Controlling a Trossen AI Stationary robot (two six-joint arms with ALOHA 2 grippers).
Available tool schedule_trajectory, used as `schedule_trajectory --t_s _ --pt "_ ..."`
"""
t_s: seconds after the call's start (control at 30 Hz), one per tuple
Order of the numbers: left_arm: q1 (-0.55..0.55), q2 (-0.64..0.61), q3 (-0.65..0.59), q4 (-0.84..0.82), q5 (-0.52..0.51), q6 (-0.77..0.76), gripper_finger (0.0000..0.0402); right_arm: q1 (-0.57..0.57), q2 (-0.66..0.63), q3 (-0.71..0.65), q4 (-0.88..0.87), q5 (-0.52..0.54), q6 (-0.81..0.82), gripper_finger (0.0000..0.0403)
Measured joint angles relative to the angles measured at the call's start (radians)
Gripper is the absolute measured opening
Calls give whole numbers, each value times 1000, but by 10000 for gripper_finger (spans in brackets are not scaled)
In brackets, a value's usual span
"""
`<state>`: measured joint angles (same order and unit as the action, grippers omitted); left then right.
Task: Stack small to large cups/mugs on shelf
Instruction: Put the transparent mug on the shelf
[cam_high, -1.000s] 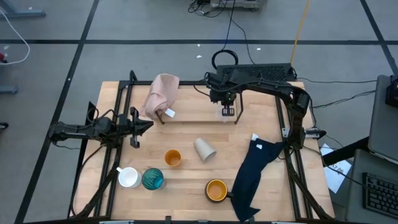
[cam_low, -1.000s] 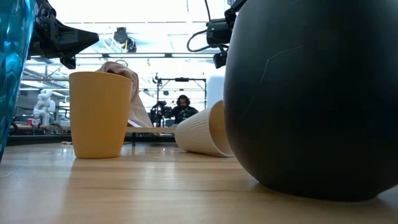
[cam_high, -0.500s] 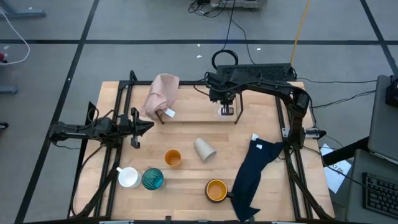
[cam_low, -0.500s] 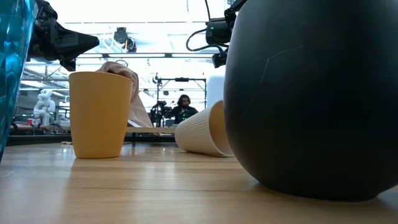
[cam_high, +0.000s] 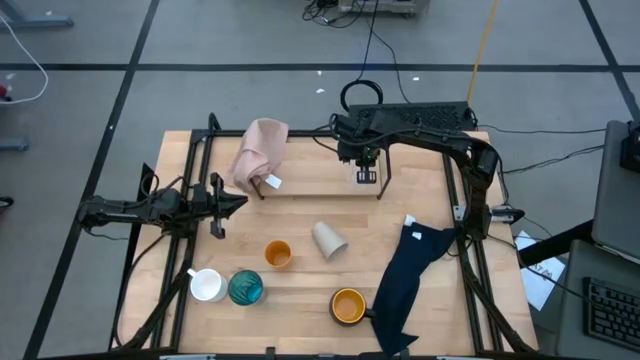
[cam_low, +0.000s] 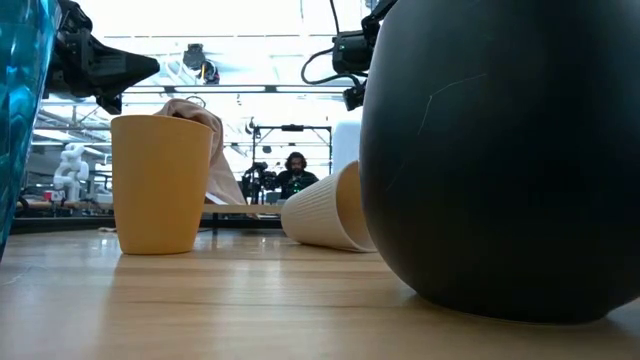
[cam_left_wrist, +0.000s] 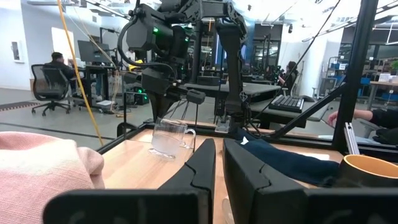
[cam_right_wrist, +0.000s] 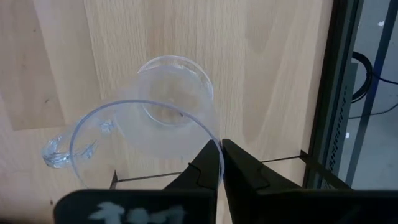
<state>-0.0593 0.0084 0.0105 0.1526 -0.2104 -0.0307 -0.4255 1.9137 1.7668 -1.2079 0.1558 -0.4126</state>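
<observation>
Clear cup (cam_right_wrist: 149, 127), tiny, see-through and handled, stands upright on the wooden surface (cam_high: 300, 195) at the far side, by the thin black shelf (cam_high: 320, 190) rods. The right tool (cam_right_wrist: 217, 163) hangs right above its rim, fingers closed on it. The left tool (cam_left_wrist: 217, 163), likewise closed, hovers over the surface's left side.

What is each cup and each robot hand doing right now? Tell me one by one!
clear cup: upright on the shelf, under the right gripper
beige cup: tipped on its side
small orange cup: upright
white mug: upright, beside the teal glass
teal glass: upright
orange-yellow mug: upright
pink cloth: draped over the shelf's end
right gripper: shut, gripping the clear cup's rim
left gripper: shut, holding nothing
</observation>
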Motion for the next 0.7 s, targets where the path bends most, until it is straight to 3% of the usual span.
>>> schedule_trajectory --t_s 0.7 --pt "0 0 0 0 1 0 33 0 0 0 -8 0 -12 18"
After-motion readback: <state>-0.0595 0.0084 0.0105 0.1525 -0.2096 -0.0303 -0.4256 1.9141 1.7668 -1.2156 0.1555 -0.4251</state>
